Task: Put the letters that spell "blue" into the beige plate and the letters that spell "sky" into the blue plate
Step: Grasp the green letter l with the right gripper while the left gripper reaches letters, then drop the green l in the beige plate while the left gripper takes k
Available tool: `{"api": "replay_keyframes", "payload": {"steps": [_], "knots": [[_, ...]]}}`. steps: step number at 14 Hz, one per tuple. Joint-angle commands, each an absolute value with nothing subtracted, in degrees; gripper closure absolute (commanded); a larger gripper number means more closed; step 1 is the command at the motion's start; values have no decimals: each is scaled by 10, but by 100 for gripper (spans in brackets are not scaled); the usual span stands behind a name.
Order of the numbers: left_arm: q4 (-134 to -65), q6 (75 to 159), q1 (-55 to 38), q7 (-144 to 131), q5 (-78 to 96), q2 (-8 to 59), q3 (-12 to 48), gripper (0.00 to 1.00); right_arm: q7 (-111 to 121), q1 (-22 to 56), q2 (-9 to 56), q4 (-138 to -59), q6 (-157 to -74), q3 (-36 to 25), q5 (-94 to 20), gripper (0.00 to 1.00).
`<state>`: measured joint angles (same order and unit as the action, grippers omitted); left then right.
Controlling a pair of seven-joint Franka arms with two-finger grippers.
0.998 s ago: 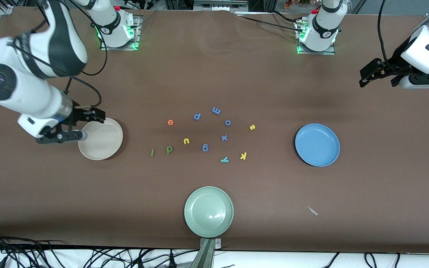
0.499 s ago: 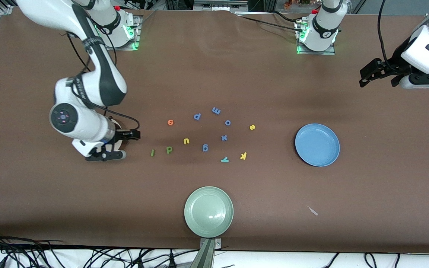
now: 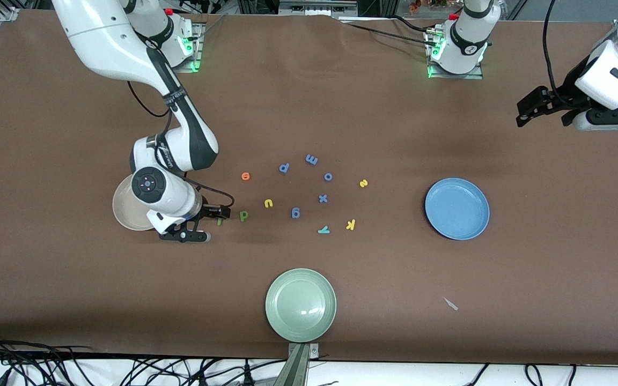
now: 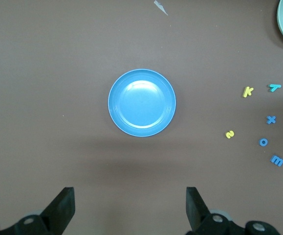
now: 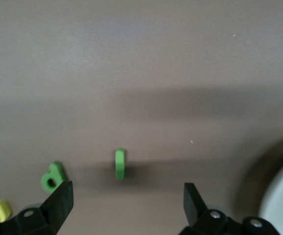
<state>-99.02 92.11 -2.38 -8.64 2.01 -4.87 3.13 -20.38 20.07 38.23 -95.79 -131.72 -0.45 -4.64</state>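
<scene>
Showing best at the right wrist: green "l" (image 5: 119, 164) between open jaws.

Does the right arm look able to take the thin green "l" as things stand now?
Probably yes. The right hand is open, low over the table, with the green "l" lying free just ahead between its fingers. The green "b" lies apart beside it, so nothing blocks the way.

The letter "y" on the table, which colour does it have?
Teal; the letter "y" shows best in the left wrist view.
</scene>
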Motion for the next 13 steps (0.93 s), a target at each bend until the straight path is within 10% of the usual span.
{"api": "replay_keyframes", "payload": {"steps": [1,4,8,13], "knots": [[-976,914,-33,-83,31,-9,43,0,-239,215,406,-955,-1343,-9,-52,0],[-924,920,-53,-83,31,87,59,0,-267,227,411,-954,-1345,-9,-53,4],[-775,921,-118,-76,29,270,60,0,-268,226,421,-954,-1361,-9,-57,65],[-771,1026,-206,-25,24,352,60,0,-267,219,421,-954,-1364,-9,-60,100]]}}
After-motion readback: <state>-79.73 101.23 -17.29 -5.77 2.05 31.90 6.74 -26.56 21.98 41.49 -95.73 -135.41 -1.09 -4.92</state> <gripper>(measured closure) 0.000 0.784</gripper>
